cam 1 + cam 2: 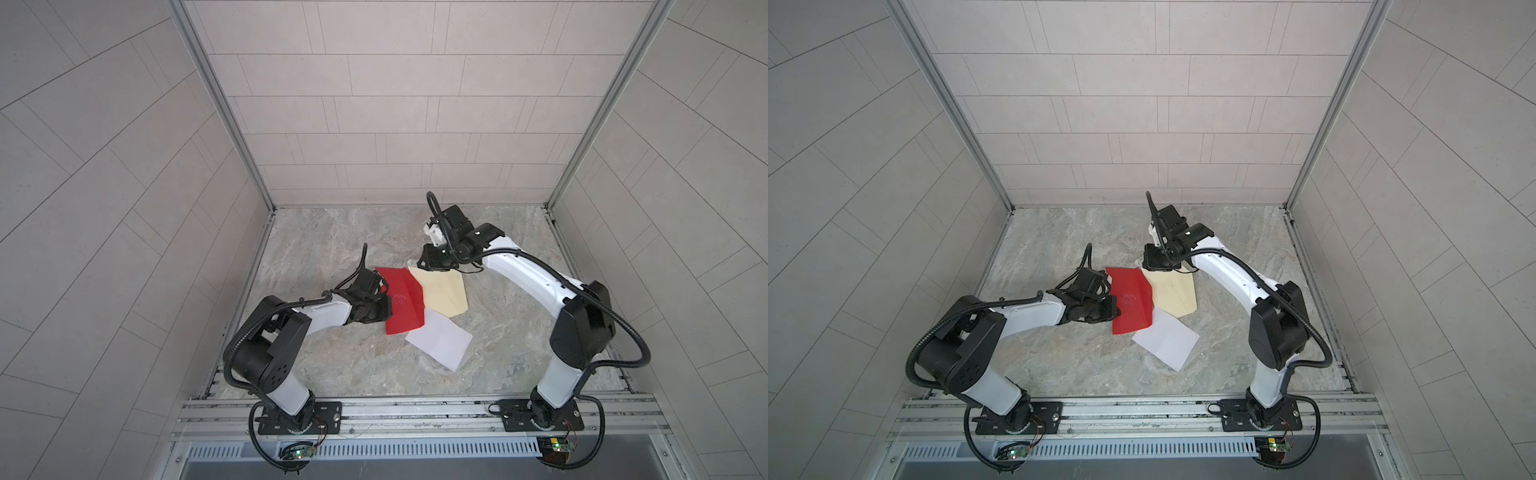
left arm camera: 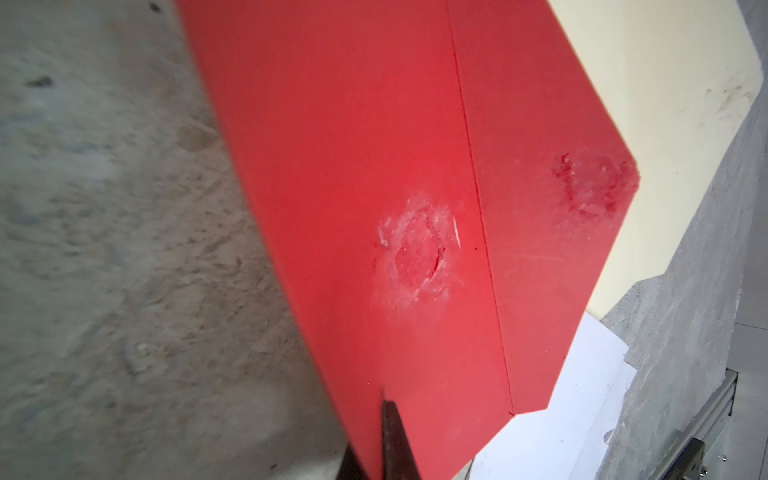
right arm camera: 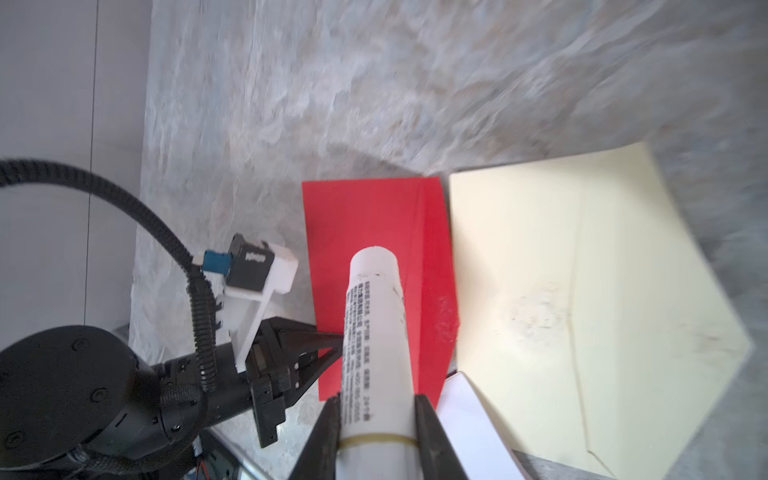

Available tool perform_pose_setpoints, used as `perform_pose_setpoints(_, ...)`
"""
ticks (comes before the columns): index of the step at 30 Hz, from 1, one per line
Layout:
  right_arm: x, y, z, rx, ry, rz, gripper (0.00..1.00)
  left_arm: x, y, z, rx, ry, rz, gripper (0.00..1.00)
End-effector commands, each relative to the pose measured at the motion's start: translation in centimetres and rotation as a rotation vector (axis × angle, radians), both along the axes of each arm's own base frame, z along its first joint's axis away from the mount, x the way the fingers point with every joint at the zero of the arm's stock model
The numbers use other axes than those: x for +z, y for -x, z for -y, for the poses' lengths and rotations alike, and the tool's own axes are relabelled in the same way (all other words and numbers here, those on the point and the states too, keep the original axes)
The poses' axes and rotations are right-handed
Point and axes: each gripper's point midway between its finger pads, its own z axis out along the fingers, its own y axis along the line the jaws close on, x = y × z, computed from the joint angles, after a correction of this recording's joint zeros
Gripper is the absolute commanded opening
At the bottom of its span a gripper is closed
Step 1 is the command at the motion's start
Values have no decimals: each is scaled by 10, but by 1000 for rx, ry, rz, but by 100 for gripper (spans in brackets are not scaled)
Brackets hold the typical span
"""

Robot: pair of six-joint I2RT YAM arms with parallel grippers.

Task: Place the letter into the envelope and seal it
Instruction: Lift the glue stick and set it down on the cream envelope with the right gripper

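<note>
Marbled worktop [image 1: 332, 232] carries a cream envelope [image 1: 446, 295], overlapped by the red envelope [image 1: 401, 303], whose edge the left gripper [image 2: 376, 440] pinches. White letter [image 1: 440, 340] lies partly beneath the red one. Right gripper [image 3: 376, 415] clamps a white glue tube [image 3: 374, 316]; its print is unreadable.

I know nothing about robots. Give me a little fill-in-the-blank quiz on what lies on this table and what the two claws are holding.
1. Of the left gripper and the right gripper, the one holding the white glue stick is the ____ one.
2. The other pinches the red envelope, which partly covers the cream envelope; the letter, outside both, is coloured ____.
3. The table carries ____ envelopes.
Missing words: right; white; two.
</note>
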Motion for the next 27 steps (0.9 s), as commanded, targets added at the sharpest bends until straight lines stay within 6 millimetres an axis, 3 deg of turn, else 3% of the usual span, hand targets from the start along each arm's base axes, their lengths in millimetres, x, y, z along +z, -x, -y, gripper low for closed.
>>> perform_pose_setpoints(1,-52,-12,31,-109,133,-15,0,5,-5,6,0,16,4,0)
perform_pose_setpoints(6,-87,-13,44,-143,191,4,0,8,-5,11,-15,40,-1,0)
perform_pose_setpoints(12,-121,14,61,-159,245,-53,3,7,-5,13,-26,45,-6,0)
perform_pose_setpoints(13,-126,18,65,-171,259,-66,6,7,-5,13,-28,46,-6,0)
perform_pose_setpoints(16,-134,28,76,-201,289,-93,26,5,-3,15,-38,53,-18,0)
perform_pose_setpoints(23,-105,25,80,-217,271,-15,50,1,-2,16,-43,49,-30,0)
perform_pose_setpoints(27,-87,18,75,-197,253,20,50,-1,-2,16,-47,45,-37,0)
